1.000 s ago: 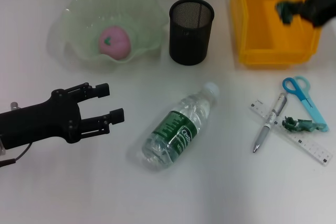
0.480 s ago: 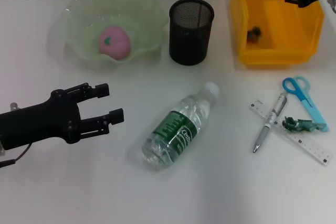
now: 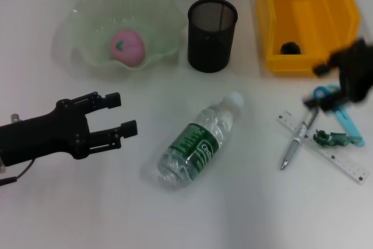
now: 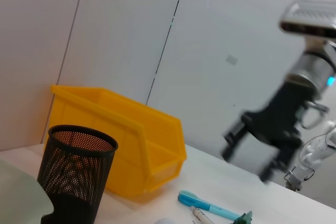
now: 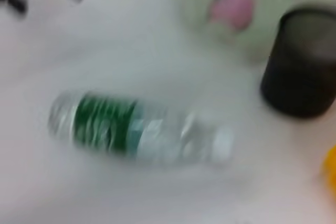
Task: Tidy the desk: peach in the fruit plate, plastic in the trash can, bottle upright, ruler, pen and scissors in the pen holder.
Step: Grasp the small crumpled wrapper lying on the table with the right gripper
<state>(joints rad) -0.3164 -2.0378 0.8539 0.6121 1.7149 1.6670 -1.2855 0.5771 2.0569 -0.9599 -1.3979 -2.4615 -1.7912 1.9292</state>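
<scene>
**Desk half tidied**

The peach (image 3: 127, 46) is seen in the fruit plate (image 3: 87, 21) and one scrap (image 3: 289, 48) in the yellow bin (image 3: 274, 21) — beyond the right pincer (image 3: 341, 83), whose jaws are opening. Below it, a second scrap (image 3: 330, 139), pen (image 3: 299, 135), scissors (image 3: 338, 105) and ruler (image 3: 349, 164) are left on the white desk (image 3: 245, 202); the bottle (image 3: 201, 141) lies flat beside the open left pincer (image 3: 119, 115). The pen holder (image 3: 212, 35) stands before a grey wall (image 4: 236, 35).

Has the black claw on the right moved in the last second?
Yes. The right gripper has come from above the yellow plastic bin toward the robot, now hovering over the blue-handled scissors.
</scene>
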